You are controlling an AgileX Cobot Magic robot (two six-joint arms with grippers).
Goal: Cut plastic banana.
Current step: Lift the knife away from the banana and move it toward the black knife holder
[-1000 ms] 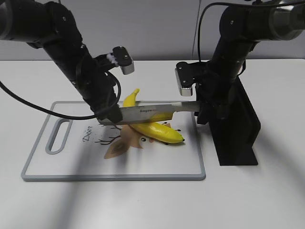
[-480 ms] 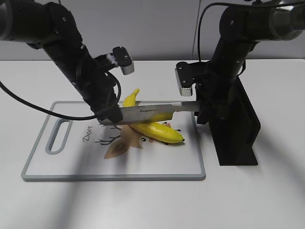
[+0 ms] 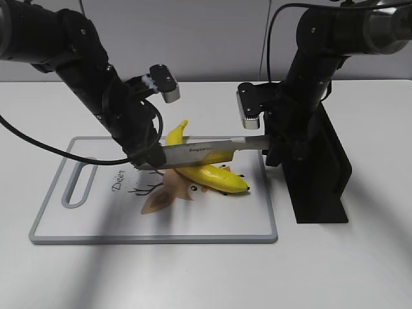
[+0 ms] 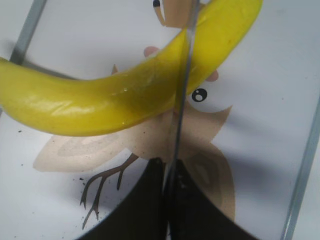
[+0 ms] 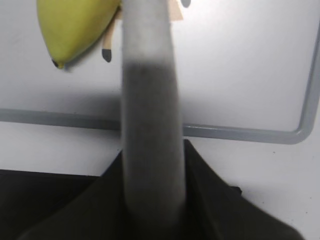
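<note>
We note the plastic banana (image 3: 209,172) lying on the cutting board (image 3: 84,219), right of centre. A knife (image 3: 206,152) spans it crosswise; the right gripper (image 3: 273,147) clamps the handle, the left gripper (image 3: 149,159) pinches the blade tip (edge resting on the yellow skin).

— What do you have on the table (image 3: 360,270) apart from the job itself?

— You have a white cutting board (image 3: 96,222) with a grey rim lying flat on it, its slot handle (image 3: 78,183) at your left end. A brown cartoon deer (image 3: 164,196) and the word "Deer" are printed on its face.

— And on your right?

— A black block (image 3: 322,187) stands on the table just beside the board's right edge.
</note>
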